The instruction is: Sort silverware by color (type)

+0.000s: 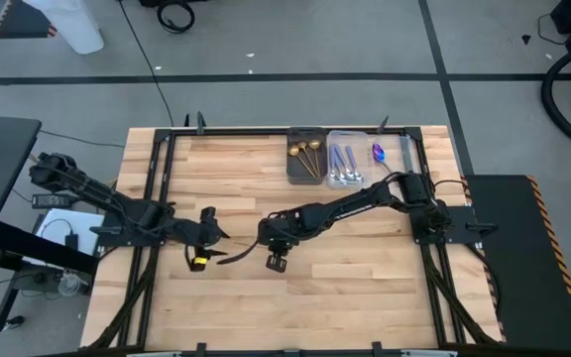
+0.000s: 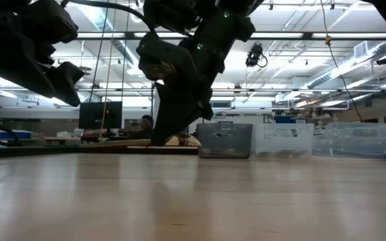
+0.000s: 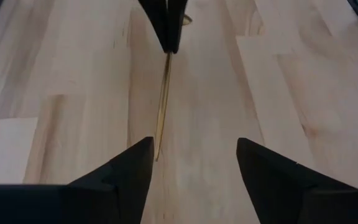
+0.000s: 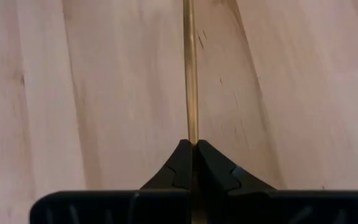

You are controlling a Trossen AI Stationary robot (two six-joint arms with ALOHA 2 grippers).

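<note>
Your left claw point(image 1: 228, 238) sits low over the middle-left of the wooden surface point(image 1: 365, 288) with its two fingers point(image 3: 120, 177) spread apart and nothing between them; the free tip of a gold utensil point(image 3: 162, 106) lies just ahead of that gap. Moving right, your right claw point(image 1: 263, 236) has its fingers point(image 4: 179, 165) pressed together, clamped on the same slim gold utensil point(image 4: 191, 74), whose handle runs straight out toward the left claw, close above the wood. Farther right, at the far edge of the surface, you have a dark bin point(image 1: 306, 156) holding gold spoons point(image 1: 308, 157), touching a clear bin point(image 1: 346, 162) with silver and blue pieces point(image 1: 343, 169). Just beside that lies a purple spoon point(image 1: 379, 153).
</note>
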